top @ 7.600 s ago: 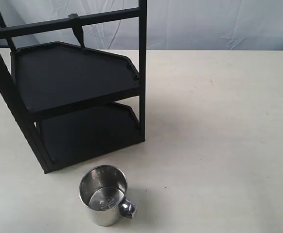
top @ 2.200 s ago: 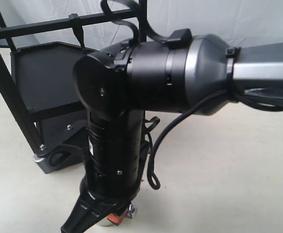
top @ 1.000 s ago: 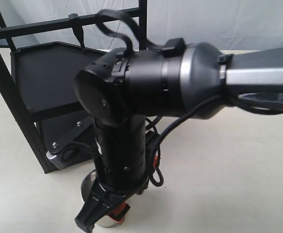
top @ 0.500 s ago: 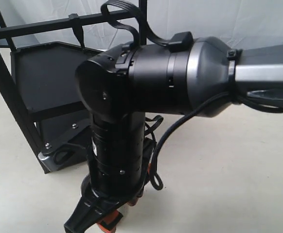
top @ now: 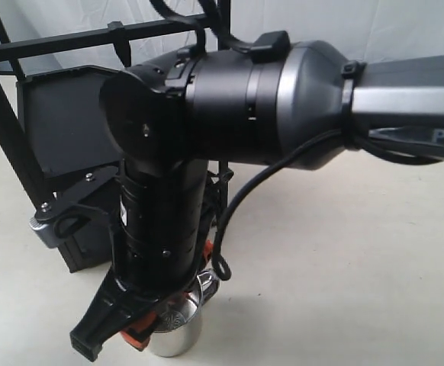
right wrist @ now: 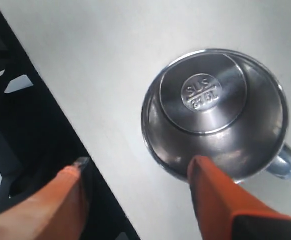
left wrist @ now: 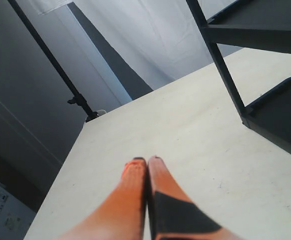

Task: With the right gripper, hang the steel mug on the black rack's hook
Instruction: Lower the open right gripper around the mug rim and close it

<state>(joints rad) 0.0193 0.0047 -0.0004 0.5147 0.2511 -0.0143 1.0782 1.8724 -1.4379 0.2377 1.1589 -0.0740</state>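
The steel mug (top: 182,329) stands upright on the table at the front, mostly hidden by my right arm. The right wrist view looks down into the mug (right wrist: 215,107), its handle (right wrist: 287,162) pointing away from the rack. My right gripper (right wrist: 138,165) is open. One orange finger (right wrist: 213,192) overlaps the mug's rim and the other (right wrist: 65,197) lies over the black rack's dark base (right wrist: 20,110). The black rack (top: 62,130) rises at the left, its hook (top: 121,47) hanging from the top crossbar. My left gripper (left wrist: 145,161) is shut and empty above bare table.
My right arm's bulky wrist (top: 230,107) fills the middle of the exterior view and hides much of the rack's shelves. A rack post (left wrist: 220,65) and shelf edge (left wrist: 280,117) stand near the left gripper. White cloth (top: 344,27) hangs behind the table.
My right arm has swung left, carrying the gripper toward the rack's base. The mug now shows more at the gripper's right side and has turned.
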